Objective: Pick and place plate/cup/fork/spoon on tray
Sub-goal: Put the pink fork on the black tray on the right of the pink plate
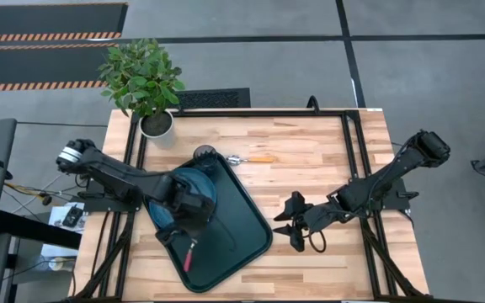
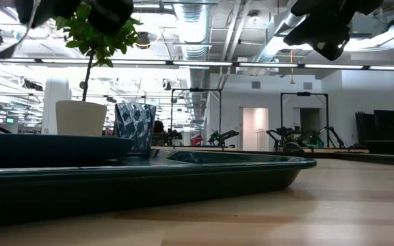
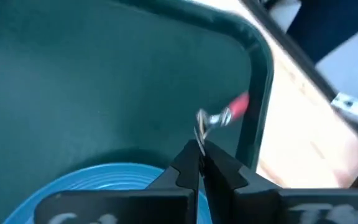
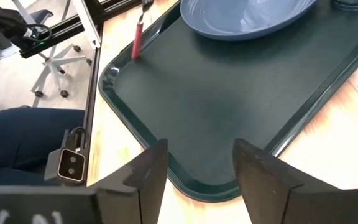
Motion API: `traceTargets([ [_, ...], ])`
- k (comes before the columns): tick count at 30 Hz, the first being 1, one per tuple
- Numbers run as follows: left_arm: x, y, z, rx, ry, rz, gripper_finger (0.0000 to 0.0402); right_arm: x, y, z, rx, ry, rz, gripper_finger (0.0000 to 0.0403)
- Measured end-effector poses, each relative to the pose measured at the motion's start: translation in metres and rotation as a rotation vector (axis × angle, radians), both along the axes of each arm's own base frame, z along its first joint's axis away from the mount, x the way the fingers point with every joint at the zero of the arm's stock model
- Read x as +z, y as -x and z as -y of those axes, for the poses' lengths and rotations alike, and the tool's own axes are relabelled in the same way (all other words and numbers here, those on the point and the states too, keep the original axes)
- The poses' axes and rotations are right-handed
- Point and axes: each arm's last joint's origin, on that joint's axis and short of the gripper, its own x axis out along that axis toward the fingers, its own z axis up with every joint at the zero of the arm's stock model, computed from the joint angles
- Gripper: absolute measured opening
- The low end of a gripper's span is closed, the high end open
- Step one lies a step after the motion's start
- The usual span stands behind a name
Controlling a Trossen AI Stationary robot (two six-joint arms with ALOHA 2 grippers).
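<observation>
The dark green tray (image 1: 238, 227) lies on the table. The blue-teal plate (image 1: 199, 183) sits on the tray's far left part, half under my left arm. The smoky cup (image 1: 205, 154) stands at the tray's far corner. The orange-handled spoon (image 1: 255, 158) lies on the table beyond the tray. My left gripper (image 1: 194, 240) is over the tray's near left part, shut on the red-pink-handled fork (image 1: 189, 256). My right gripper (image 1: 294, 224) is open and empty over the table, right of the tray. My left gripper pinches the fork's metal tine end (image 3: 202, 129) between its two shut fingers, coming from above and slanting toward the tray's near left corner. The red-pink handle (image 4: 137, 38) slopes down away from the fingers toward the tray floor; whether its free end touches the tray, I cannot tell.
A white pot with a green plant (image 1: 156, 124) stands at the table's far left corner, close to the cup. Bare wood lies right of the tray (image 1: 327, 160). A dark frame rail (image 1: 348, 143) runs across the table on the right.
</observation>
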Motion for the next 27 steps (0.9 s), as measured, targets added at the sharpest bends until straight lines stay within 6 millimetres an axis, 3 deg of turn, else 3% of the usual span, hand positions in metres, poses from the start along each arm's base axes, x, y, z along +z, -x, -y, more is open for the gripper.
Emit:
traceTargets([
  [8, -0.014, -0.021, 0.006, -0.091, -0.154, -0.112, 0.0, -0.001, 0.0, 0.0, 0.001, 0.005, -0.005, 0.0201],
  [18, -0.005, -0.055, 0.015, -0.22, -0.268, -0.039, 0.0, -0.001, 0.0, 0.0, 0.001, 0.006, -0.007, 0.0196],
  [27, -0.011, -0.064, 0.015, -0.285, -0.377, 0.007, 0.0006, -0.001, 0.001, 0.0, 0.001, 0.008, -0.011, 0.0194],
])
